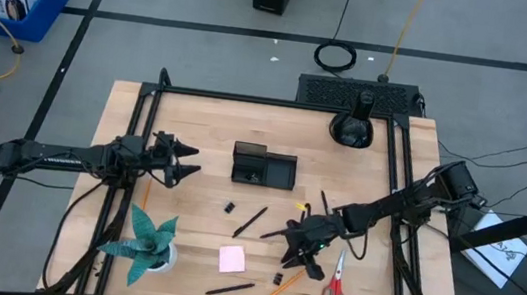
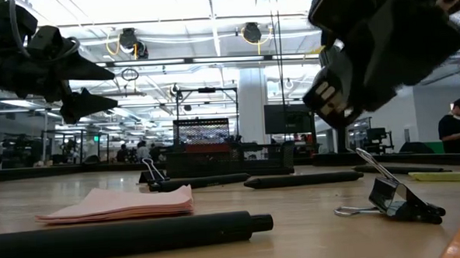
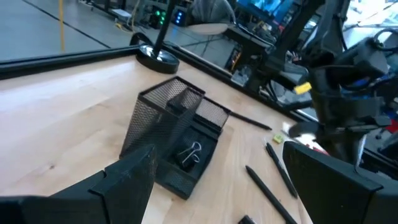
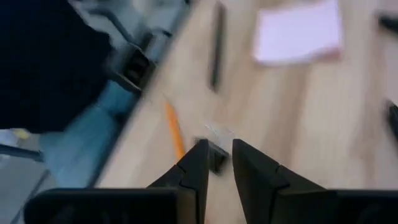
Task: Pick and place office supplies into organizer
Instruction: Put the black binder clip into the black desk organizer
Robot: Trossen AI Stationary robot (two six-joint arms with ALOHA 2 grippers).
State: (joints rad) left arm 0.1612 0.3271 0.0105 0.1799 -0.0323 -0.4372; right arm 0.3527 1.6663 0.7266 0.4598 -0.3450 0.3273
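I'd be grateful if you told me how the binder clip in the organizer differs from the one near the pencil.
The clip in the organizer already lies in a low compartment, away from both arms; the clip near the pencil is loose on the table, with the right gripper still above it. The left gripper waits open. Both clips are small and black.

Organizer mid-surface, supplies nearer the front

The organizer (image 1: 263, 166) holds one binder clip (image 3: 189, 153); sticky-note pad (image 1: 232, 259) lies between plant (image 1: 145, 241) and scissors (image 1: 335, 284)
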